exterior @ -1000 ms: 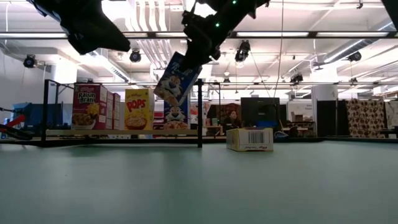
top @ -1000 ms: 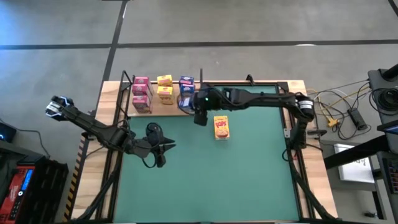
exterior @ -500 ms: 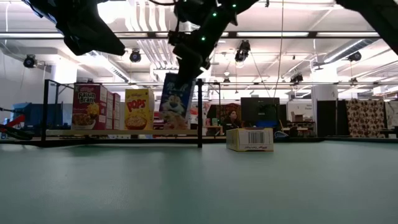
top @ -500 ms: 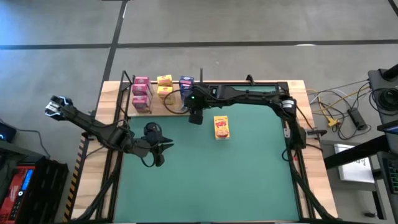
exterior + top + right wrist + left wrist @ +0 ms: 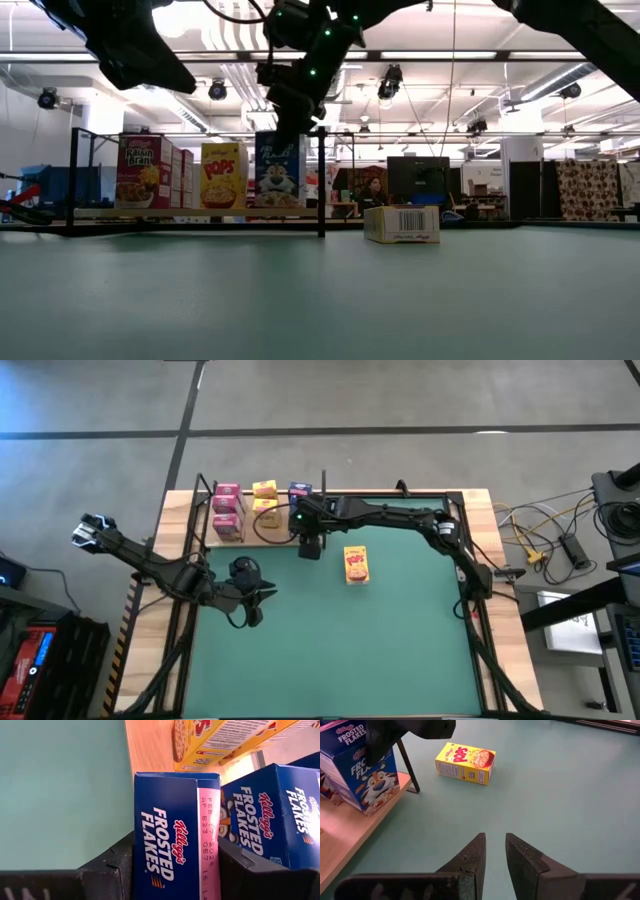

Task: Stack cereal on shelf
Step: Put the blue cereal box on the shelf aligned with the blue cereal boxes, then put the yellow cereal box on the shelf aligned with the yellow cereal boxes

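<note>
High view: right end effector (image 5: 308, 546) is at the shelf (image 5: 282, 533) front edge, clamped on a blue Frosted Flakes box (image 5: 300, 525). Pink and yellow boxes stand on the shelf; one yellow Pops box (image 5: 355, 564) lies on the green worktop (image 5: 400, 640).

Low view: the blue box stands upright, probably seated on the board, though contact is hard to confirm.

Left wrist: left end effector (image 5: 494, 851) nearly closed, empty, parked over the mat.

Right wrist: fingers squeeze the box sides.

Remaining: release, then the Pops box.

Glossy printed cardboard cereal boxes (image 5: 279, 170) stand on a light wood shelf (image 5: 340, 832) beside a matt green mat (image 5: 340, 640).
</note>
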`<state>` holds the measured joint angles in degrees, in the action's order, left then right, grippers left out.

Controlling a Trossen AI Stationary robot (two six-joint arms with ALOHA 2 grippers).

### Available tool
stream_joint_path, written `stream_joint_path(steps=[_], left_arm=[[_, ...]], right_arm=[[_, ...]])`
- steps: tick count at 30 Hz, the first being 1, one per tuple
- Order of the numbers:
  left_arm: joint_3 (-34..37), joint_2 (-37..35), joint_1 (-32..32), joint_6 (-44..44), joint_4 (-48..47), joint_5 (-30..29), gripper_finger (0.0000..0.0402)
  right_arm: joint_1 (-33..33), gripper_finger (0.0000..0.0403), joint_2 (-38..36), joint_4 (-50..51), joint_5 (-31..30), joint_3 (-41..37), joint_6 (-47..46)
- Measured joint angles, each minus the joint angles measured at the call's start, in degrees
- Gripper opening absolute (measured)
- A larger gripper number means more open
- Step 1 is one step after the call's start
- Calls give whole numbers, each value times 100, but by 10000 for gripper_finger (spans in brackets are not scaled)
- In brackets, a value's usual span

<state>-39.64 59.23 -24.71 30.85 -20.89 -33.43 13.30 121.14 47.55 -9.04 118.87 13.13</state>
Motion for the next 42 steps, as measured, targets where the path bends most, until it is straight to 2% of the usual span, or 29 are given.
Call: stream_joint_path(steps=[13,25,37,42], left_arm=[[0,-9,0,11,-41,0,57],[0,-9,0,31,-61,-1,57],[0,-9,0,59,-65,0,57],[0,-9,0,177,-66,0,57]], right_arm=[[13,180,-4,-287,52,-16,111],[22,234,-15,-272,21,-44,149],[17,242,-36,863,2,824,140],[-17,244,-90,1771,2,1273,-122]])
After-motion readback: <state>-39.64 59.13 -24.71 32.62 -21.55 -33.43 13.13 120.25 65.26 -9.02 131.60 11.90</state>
